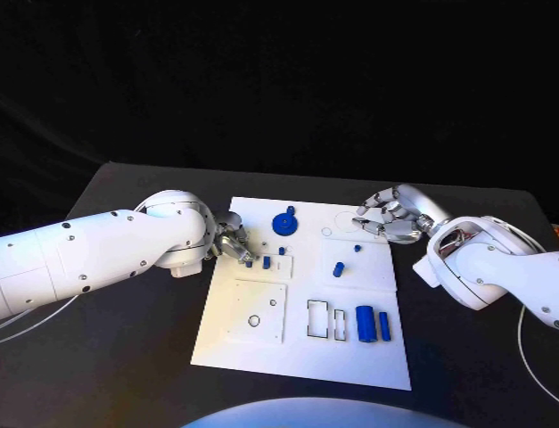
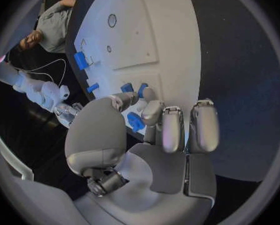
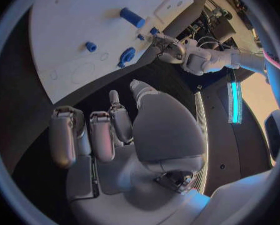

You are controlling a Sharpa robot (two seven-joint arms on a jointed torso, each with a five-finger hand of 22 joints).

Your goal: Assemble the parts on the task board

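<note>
The left hand point(image 1: 232, 241) reaches over the task board point(image 1: 260, 357) edge, its fingers point(image 2: 151, 111) curled near a small blue part point(image 1: 267, 262), holding nothing. The right hand point(image 1: 391, 217) hovers beside the board, fingers loosely curled and empty.

**White arms, silver hands**

Both arms wear smooth, rounded white shells dotted with small dark screws. The left hand point(image 1: 232, 241) and right hand point(image 1: 391, 218) have silver metal fingers with pale grey pads. A thin white cable trails beneath each arm.

Black table point(image 1: 125, 374) under the board.
</note>
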